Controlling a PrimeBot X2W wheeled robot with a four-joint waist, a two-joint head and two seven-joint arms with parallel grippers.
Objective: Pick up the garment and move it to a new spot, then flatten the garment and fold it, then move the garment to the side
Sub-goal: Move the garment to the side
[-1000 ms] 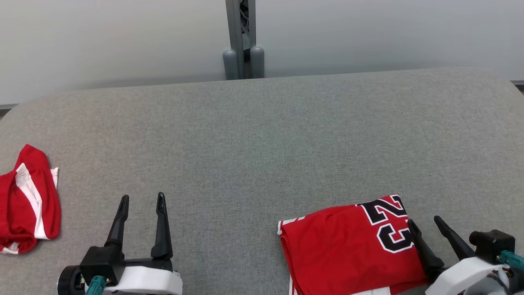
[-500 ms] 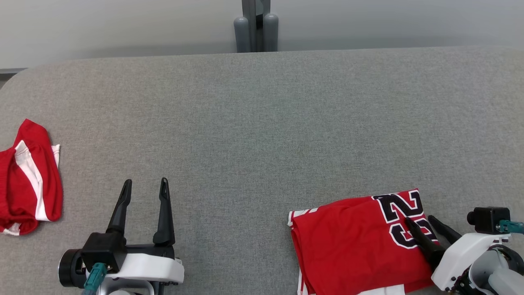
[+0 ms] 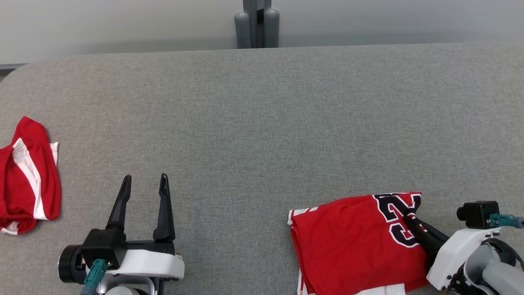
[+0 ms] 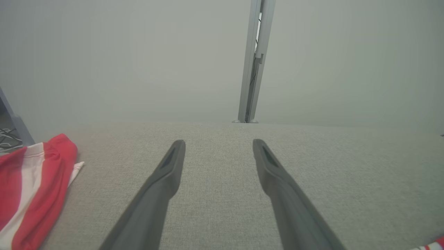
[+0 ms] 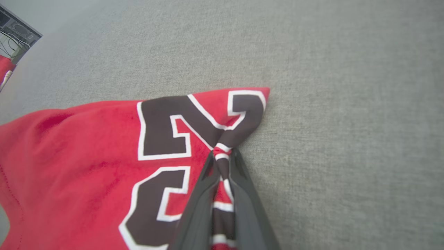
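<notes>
Two hands checked | right hand [image 3: 409, 216] pinches the edge of the folded shirt [image 3: 348, 241], near right of table [image 3: 262, 123] | left hand [image 3: 144, 180] wide, empty | risk: thin pinch lifts top layer only, fold spills open | red shorts [image 3: 24, 180] lie well left.

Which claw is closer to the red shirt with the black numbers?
Right. The right claw pinches the red numbered shirt; the left claw stands open far to its left.
</notes>
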